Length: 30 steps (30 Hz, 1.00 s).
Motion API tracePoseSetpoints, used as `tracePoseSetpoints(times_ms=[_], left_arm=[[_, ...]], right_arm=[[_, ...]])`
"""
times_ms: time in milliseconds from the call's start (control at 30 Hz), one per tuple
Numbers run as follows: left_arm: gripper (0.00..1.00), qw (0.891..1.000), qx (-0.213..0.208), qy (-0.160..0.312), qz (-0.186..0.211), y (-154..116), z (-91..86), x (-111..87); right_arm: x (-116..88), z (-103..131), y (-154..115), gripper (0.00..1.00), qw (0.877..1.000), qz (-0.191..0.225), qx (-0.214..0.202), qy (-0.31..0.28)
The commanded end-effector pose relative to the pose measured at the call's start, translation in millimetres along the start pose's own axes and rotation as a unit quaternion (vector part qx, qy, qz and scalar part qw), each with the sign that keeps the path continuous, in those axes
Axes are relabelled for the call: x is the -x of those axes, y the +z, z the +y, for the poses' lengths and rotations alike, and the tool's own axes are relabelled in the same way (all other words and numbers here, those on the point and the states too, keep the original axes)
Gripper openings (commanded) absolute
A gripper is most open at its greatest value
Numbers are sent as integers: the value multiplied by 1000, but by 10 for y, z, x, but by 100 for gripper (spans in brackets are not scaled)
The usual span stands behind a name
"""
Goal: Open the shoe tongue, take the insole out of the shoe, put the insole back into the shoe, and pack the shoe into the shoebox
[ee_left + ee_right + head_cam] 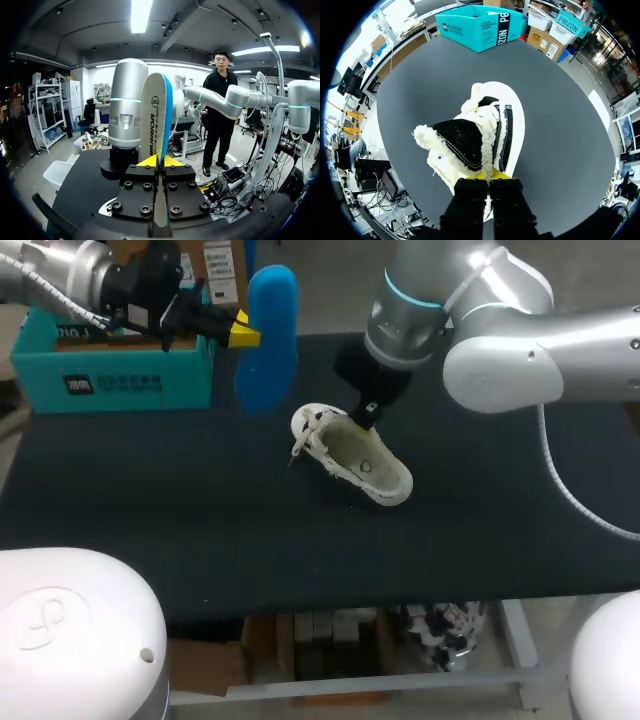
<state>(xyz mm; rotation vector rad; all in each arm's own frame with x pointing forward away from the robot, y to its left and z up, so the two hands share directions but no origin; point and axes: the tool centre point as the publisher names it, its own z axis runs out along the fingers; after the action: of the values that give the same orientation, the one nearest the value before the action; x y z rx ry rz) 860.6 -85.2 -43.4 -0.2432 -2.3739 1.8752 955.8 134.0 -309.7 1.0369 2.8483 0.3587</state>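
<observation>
Two things are in my grip. The insole [268,340] is blue in the head view. In the left wrist view it shows a pale face and a blue edge. It stands upright, long axis vertical, with its middle pinched between the yellow tips of my left gripper [243,332]. It is held off the table [150,500], just beside the near end of the teal shoebox [110,375], which sits at the table's far left.

The shoe [352,455] lies near the middle of the table, well apart from the box. It is cream-white with a fleecy lining. The right wrist view shows a black tongue edged in fleece and black stripes along its side. Its long axis runs on a diagonal, one end toward the shoebox's side and the other toward the near right. I cannot tell which end is the toe. My right gripper [365,418] is closed tight on the shoe's fleecy rim from above.
</observation>
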Motion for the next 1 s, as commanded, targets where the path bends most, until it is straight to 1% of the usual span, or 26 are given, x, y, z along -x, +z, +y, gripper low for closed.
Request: tracePoseSetpoints(times_ms=[33,233,333,367,400,433,467,500,567,600,667,733,900,967,1000], left_arm=[[0,999,-18,-12,45,15,-45,153],[0,995,-51,-42,78,16,-168,210],[0,992,-66,-54,92,20,-219,208],[0,992,-69,-56,91,25,-230,196],[0,991,-73,-58,100,38,-260,178],[0,990,-75,-60,101,51,-284,169],[0,989,-79,-63,112,64,-303,160],[0,988,-80,-63,116,76,-325,154],[0,986,-84,-65,126,108,-359,122],[0,986,-85,-66,127,122,-375,111],[0,984,-93,-68,138,136,-398,99],[0,982,-96,-71,146,161,-408,80],[0,980,-106,-73,152,180,-417,49],[0,979,-110,-76,154,180,-417,46],[0,978,-112,-77,157,176,-417,44]], right_arm=[[10,-120,-130,0,1000,11,16,21],[-35,-208,-261,0,998,21,17,59],[-78,-249,-297,0,996,23,17,80],[-91,-258,-301,0,996,22,19,83],[-120,-275,-307,0,995,17,14,98],[-127,-294,-308,0,994,20,19,104],[-135,-316,-306,0,993,21,24,112],[-142,-337,-298,0,992,21,23,123],[-152,-380,-269,0,990,34,36,134],[-154,-397,-250,0,988,34,33,145],[-157,-424,-218,0,985,48,49,157],[-170,-433,-184,0,982,54,53,173],[-227,-450,-137,0,973,60,67,213],[-250,-446,-121,0,970,68,83,220],[-262,-442,-120,0,969,67,82,223]])
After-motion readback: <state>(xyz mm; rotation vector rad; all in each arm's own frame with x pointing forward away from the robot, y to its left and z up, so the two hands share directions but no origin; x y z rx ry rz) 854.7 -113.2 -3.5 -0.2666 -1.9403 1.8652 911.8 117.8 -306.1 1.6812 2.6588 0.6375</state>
